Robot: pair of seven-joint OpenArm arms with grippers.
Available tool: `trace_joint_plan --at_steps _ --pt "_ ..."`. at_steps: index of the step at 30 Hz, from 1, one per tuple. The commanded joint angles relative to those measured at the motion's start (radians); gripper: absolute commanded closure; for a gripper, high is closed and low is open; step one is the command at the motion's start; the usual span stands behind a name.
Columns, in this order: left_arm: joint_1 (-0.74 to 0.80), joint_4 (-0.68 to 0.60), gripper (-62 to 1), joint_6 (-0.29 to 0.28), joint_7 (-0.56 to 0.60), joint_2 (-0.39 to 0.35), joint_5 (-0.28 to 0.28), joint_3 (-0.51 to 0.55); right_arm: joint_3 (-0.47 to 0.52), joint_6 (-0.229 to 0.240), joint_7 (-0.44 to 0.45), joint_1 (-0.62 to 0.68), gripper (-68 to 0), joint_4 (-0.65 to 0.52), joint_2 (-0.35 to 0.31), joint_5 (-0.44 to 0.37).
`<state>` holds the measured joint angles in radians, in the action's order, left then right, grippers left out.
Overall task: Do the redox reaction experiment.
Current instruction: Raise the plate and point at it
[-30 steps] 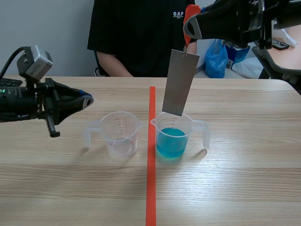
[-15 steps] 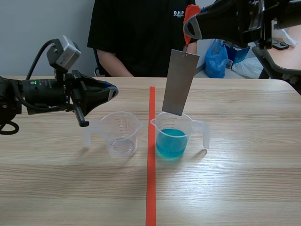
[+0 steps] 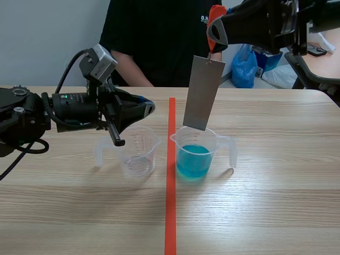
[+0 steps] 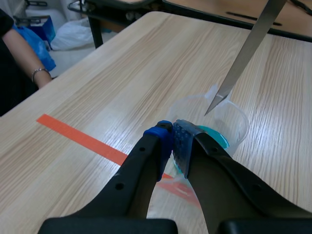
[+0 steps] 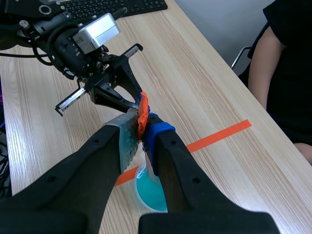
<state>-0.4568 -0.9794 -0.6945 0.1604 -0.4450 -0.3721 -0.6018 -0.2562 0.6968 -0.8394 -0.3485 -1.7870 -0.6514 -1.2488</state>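
Note:
A clear empty beaker (image 3: pixel 137 151) stands left of the red tape line; a second beaker (image 3: pixel 195 154) with blue liquid stands right of it. My left gripper (image 3: pixel 146 110) hovers shut above the empty beaker's far rim, holding nothing; in the left wrist view its pads (image 4: pixel 181 142) meet, with the blue beaker (image 4: pixel 217 127) just ahead. My right gripper (image 3: pixel 215 33) is raised and shut on an orange tab (image 5: pixel 142 116), from which a grey metal plate (image 3: pixel 203 94) hangs. The plate's lower edge sits at the blue beaker's rim, above the liquid (image 5: pixel 151 192).
A person in a black shirt (image 3: pixel 159 42) sits across the table, one forearm (image 4: pixel 24 58) near its far edge. A blue bag (image 3: pixel 244 66) lies behind the table at the back right. A keyboard (image 5: pixel 122 6) lies beyond the left arm (image 5: pixel 83 44).
My left arm has swung right and forward, from the table's left side to above the empty beaker, staying shut. The right arm and the plate have not moved.

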Motion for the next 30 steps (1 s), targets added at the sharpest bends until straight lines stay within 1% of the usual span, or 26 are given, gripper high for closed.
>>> trace_joint_plan --at_steps 1,10,15,30 --pt "-0.009 -0.013 -3.2 -0.002 0.009 0.022 -0.013 0.005 0.022 0.0 0.014 -0.011 -1.7 -0.014 -0.01 -0.02" --pt "-0.009 -0.013 -3.2 -0.002 -0.005 0.079 -0.013 0.005 0.022 0.0 0.014 -0.011 -1.7 -0.014 -0.01 -0.02" --pt "-0.009 -0.013 -3.2 -0.002 -0.017 0.096 -0.012 0.005 0.022 0.0 0.014 -0.011 -1.7 -0.014 -0.01 -0.02" --pt "-0.009 -0.013 -3.2 -0.002 -0.023 0.1 -0.008 0.005 0.022 0.0 0.014 -0.011 -1.7 -0.014 -0.01 -0.02"
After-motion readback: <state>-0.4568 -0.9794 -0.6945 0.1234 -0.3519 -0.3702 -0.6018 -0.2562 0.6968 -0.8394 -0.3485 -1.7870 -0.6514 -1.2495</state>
